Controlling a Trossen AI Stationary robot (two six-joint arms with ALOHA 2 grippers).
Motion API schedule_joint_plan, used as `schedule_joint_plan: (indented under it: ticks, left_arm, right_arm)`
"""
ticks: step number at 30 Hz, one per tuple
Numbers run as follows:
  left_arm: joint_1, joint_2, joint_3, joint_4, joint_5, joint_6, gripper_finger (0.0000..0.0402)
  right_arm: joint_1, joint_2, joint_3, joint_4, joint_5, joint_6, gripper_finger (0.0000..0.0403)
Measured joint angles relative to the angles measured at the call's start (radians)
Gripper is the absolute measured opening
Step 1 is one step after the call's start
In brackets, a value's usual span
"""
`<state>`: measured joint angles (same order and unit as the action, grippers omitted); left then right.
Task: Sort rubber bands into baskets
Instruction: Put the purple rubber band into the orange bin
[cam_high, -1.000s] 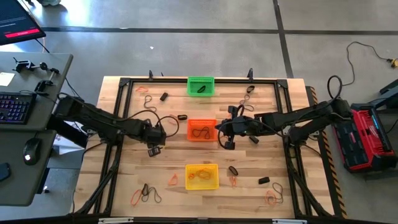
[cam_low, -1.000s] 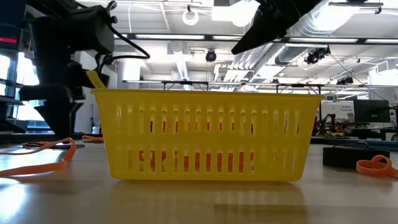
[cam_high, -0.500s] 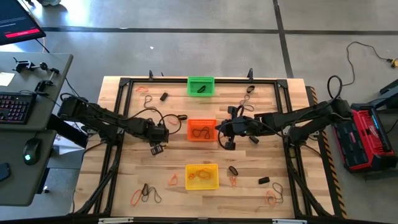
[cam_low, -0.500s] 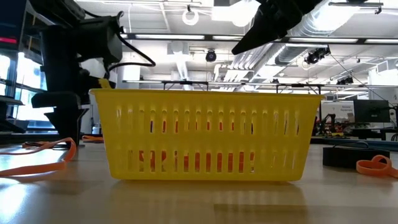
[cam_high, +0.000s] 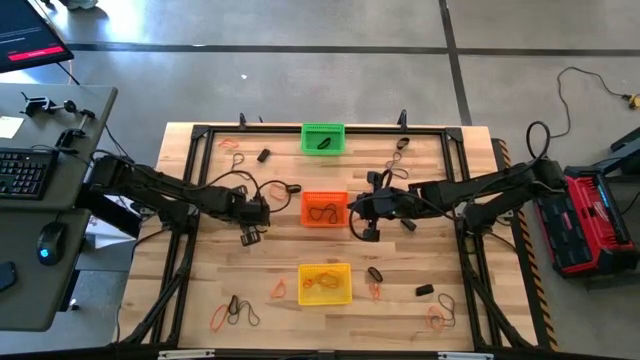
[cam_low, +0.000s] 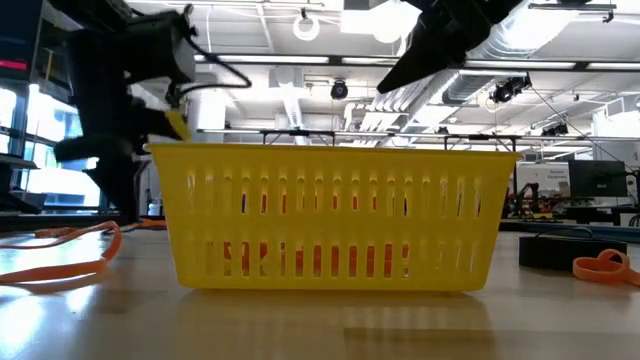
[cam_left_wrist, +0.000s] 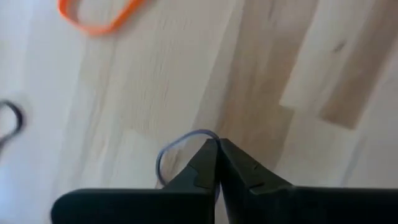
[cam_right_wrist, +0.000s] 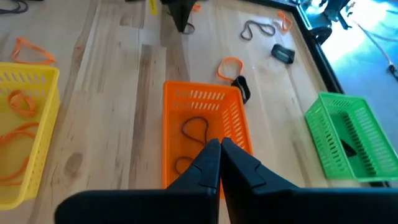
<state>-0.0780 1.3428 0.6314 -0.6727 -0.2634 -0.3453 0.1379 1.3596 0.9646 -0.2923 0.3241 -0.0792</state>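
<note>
One thin dark band (cam_left_wrist: 177, 149) loops out from the tips of the left pincer (cam_left_wrist: 217, 144), whose fingers are pressed together on it just above the counter (cam_left_wrist: 261, 68), left of the orange basket (cam_high: 324, 209). Over that basket's right edge hangs the right pincer (cam_high: 354, 208), fingers together, holding nothing.

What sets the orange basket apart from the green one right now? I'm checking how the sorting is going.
The orange basket sits mid-table and holds thin dark loops; the green basket sits at the far edge and holds one short thick black band. The right gripper hangs shut over the orange basket, while nothing hangs over the green one. Both are mesh baskets of the same size and shape.
</note>
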Motion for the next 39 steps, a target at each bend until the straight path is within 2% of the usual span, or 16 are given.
schedule_joint_plan:
  ticks: [6, 9, 13, 17, 22, 27, 33, 39]
  left_arm:
    - [0.006, -0.048, 0.072, -0.013, -0.044, 0.05, 0.0001]
    - [0.02, -0.044, 0.136, -0.004, -0.051, 0.097, 0.0001]
    - [0.029, -0.029, 0.233, 0.015, -0.065, 0.185, 0.0001]
    - [0.044, -0.021, 0.322, 0.053, -0.056, 0.267, 0.0]
    - [0.069, 0.021, 0.411, 0.092, 0.018, 0.349, 0.0]
    - [0.088, 0.112, 0.492, 0.144, 0.073, 0.425, 0.0]
    - [0.114, 0.232, 0.586, 0.203, 0.131, 0.491, 0.0]
    - [0.155, 0.307, 0.6, 0.264, 0.242, 0.513, 0.0]
  right_arm:
    - [0.0, 0.0, 0.0, -0.022, -0.002, 0.02, 0.0]
    - [0.0, 0.0, -0.007, -0.028, -0.062, -0.033, 0.0]
    - [-0.03, -0.023, -0.091, 0.104, -0.164, -0.077, 0.0]
    - [-0.066, -0.057, -0.228, 0.273, -0.181, -0.022, 0.0]
    - [-0.072, -0.092, -0.368, 0.47, -0.187, 0.041, 0.0]
    - [-0.062, -0.103, -0.423, 0.566, -0.181, 0.062, 0.0]
    - [-0.056, -0.106, -0.428, 0.567, -0.172, 0.063, 0.0]
    - [-0.056, -0.106, -0.428, 0.56, -0.176, 0.063, 0.0]
